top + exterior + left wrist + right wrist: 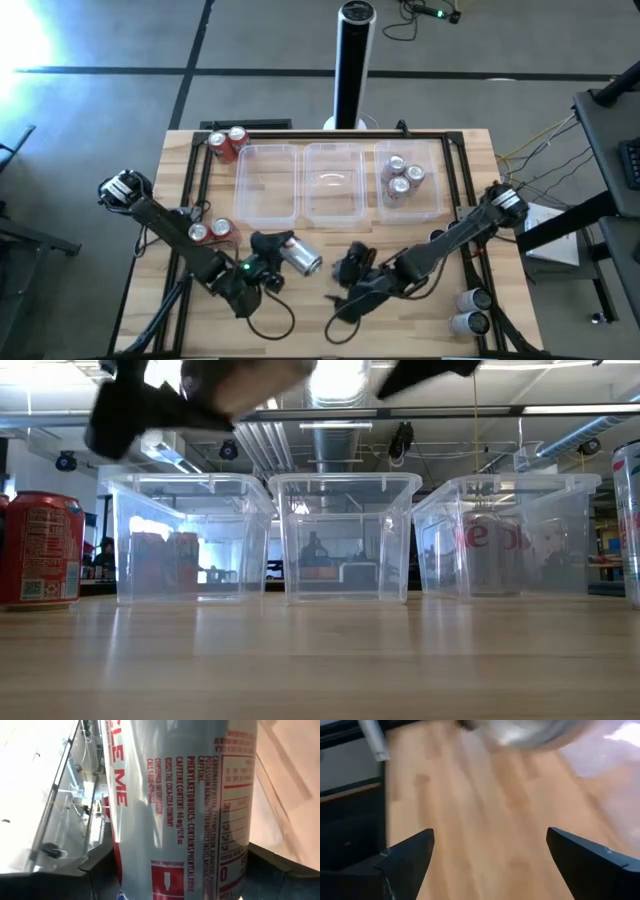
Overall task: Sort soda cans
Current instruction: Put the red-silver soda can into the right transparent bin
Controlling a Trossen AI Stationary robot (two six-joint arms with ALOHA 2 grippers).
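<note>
You have a silver-grey can (pixel 298 256) clenched in your left gripper (pixel 272 252), lifted off the tabletop (pixel 330 315) near 6 o'clock and lying sideways. That puts you in the carry step. Judging by colour, it belongs in the right tub (pixel 410 182) at 1 o'clock, where three silver cans (pixel 402 177) already sit; two red cans (pixel 227 141) wait at 11 o'clock. Your right gripper (pixel 351 270) hangs released just beside it, so swing wide of that arm.
</note>
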